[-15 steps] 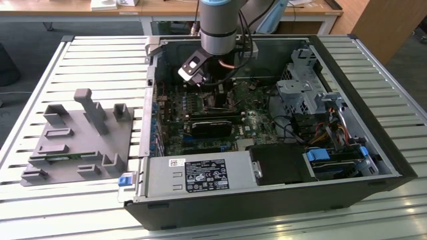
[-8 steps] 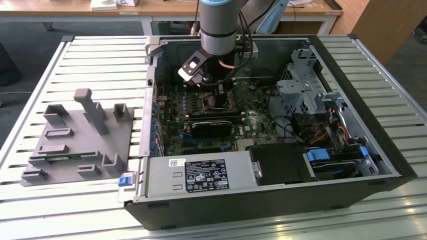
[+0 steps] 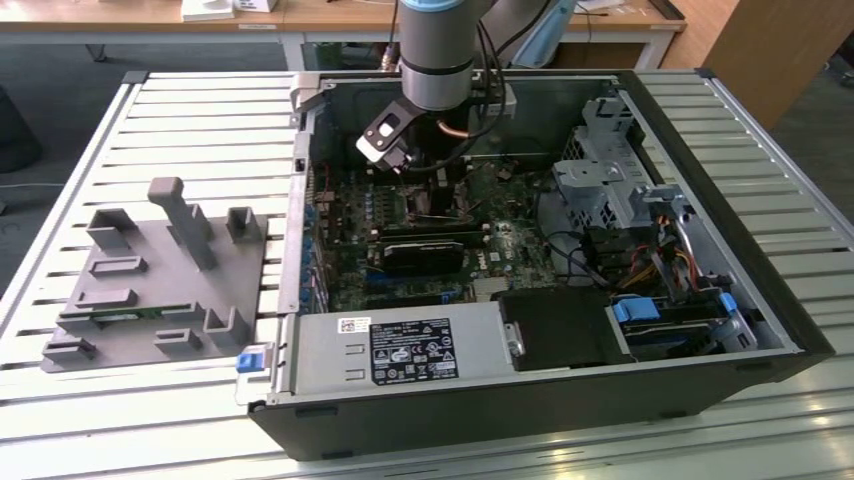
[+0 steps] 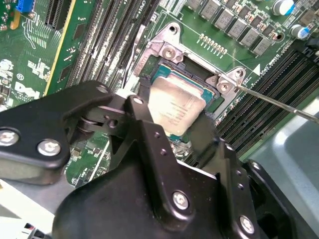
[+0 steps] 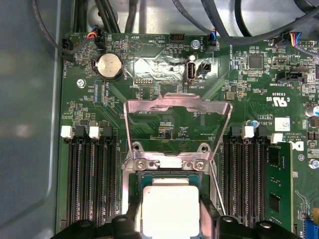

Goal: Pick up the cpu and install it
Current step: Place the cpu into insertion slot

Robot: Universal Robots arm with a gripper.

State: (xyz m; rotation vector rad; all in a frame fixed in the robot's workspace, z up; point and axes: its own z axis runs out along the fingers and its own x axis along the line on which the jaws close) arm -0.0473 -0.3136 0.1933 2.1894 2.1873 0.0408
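In the exterior view my gripper (image 3: 430,195) hangs inside the case (image 3: 534,410) over the board's middle; in the second wrist view my fingers (image 4: 141,107) clench the cpu (image 4: 174,107) by opposite edges over the socket (image 4: 189,74) — flat, silvery, square; in the first wrist view it lies beside the open steel plate's (image 5: 177,107) hinge.

open computer case (image 3: 534,415), grey fixture (image 3: 154,285), slatted table (image 3: 200,110)

1. you find a white label (image 3: 407,352) of small print on the power supply (image 3: 327,345), too small to read.
2. white lettering on the motherboard (image 5: 249,89).
3. faint, unreadable print on the cpu (image 4: 174,107).
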